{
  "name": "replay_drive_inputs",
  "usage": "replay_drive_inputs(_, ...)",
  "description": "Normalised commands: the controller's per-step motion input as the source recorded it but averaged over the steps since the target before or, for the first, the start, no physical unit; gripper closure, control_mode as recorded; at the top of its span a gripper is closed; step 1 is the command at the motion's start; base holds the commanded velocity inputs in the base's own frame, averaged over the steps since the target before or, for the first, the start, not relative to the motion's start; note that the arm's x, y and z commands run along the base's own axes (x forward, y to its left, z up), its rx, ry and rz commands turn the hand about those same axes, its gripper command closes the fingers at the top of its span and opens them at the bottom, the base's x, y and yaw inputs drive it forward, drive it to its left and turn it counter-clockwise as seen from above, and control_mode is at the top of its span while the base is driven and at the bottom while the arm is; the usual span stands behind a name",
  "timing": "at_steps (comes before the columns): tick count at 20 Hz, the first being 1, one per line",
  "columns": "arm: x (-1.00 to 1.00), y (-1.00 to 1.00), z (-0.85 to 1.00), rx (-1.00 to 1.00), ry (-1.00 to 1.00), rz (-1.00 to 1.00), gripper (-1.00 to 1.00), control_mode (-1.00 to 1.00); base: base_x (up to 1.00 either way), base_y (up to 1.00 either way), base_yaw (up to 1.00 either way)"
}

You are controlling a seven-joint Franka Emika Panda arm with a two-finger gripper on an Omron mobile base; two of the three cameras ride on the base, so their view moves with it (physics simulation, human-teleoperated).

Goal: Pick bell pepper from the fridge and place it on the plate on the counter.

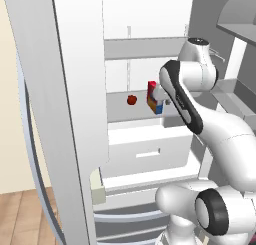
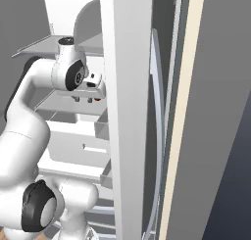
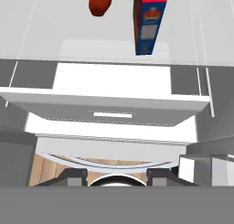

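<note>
Red bell pepper sits on a glass shelf inside the open fridge, small and round, no long axis to line up on; stem hard to make out. Same pepper lies near the top of the hand view, left of centre. A taller red, blue and yellow carton stands just beside it on the same shelf, on the side nearer the arm; carton reads right of the pepper from the hand.

Claw: two dark tips low in the hand view, nothing between them, set wide apart, empty. Gripper hangs in front of the shelf edge, above the white drawer, apart from both items.

Relation that matters: pepper lies ahead of the hand and off to its left, deeper on the shelf. Judgement: hand needs to shift left and reach in, and jaws are already open; carton close by is the thing likeliest to be knocked
</note>
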Motion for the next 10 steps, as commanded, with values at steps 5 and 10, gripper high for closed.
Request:
replay_drive_inputs(5, 0.0, 0.24, -0.06, -0.01, -0.01, 0.0, -1.0, -1.0, 0.0, 0.0, 0.0)
replay_drive_inputs(10, 0.04, 0.74, -0.54, 0.0, -0.11, 0.0, -1.0, -1.0, 0.0, 0.0, 0.0)
